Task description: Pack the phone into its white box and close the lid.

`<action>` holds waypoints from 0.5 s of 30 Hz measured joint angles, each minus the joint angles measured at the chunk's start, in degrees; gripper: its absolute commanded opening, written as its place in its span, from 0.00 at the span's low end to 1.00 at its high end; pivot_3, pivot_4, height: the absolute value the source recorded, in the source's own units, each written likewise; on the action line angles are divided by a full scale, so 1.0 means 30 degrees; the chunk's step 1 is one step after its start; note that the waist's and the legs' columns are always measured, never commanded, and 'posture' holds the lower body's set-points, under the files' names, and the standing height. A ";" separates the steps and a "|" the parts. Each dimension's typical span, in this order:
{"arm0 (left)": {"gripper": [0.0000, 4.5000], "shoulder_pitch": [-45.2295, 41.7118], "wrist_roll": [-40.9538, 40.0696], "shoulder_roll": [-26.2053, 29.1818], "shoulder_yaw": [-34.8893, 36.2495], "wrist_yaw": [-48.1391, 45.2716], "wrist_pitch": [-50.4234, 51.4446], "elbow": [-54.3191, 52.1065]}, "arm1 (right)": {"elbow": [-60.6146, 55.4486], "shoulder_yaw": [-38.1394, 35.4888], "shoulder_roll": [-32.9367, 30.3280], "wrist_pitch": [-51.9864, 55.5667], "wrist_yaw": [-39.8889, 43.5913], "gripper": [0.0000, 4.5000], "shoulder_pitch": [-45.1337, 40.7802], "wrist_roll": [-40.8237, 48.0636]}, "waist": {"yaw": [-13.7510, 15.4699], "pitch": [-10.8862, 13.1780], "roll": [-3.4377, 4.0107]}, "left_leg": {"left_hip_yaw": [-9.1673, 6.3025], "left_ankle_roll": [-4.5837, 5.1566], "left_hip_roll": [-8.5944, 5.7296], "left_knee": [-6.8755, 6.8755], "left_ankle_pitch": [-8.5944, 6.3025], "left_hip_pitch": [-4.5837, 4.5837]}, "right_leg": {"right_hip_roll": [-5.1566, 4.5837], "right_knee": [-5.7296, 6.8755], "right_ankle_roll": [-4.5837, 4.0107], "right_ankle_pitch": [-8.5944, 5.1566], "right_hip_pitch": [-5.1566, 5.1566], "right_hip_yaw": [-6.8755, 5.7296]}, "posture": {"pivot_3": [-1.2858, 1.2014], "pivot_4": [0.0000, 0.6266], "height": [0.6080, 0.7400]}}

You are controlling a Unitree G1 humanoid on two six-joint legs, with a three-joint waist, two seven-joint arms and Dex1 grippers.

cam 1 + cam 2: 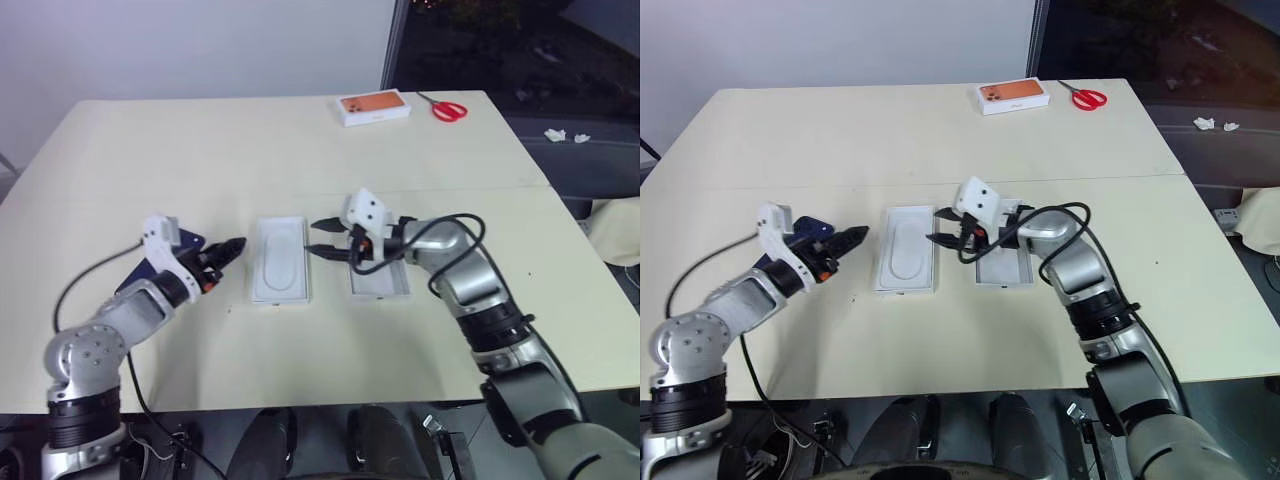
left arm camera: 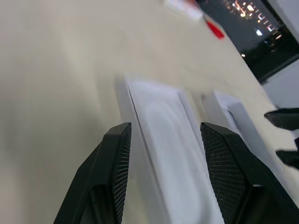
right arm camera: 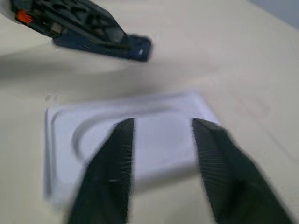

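While both jaws gape empty | white box (image 1: 279,258) between | scissors (image 1: 449,108) far.

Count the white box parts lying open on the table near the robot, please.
2. The white box, its tray recess showing, lies between the two arms. The lid lies beside it, under the right arm. A separate orange-topped box sits at the far edge.

Lab or office test room, pale worktable (image 1: 200,150), plain white wall (image 1: 150,40), dark window (image 1: 500,40)
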 measured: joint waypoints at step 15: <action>0.55 0.1620 0.3634 0.0757 0.0499 -0.3811 -0.4044 0.0647 | 0.4436 0.4094 0.3461 -0.1100 -0.3618 0.01 -0.1614 -0.4876 | -0.0044 0.0004 0.0005 | -0.0006 0.0024 -0.0009 -0.0010 -0.0014 -0.0005 | -0.0015 -0.0009 0.0001 0.0002 -0.0034 -0.0005 | 0.52 0.24 1.00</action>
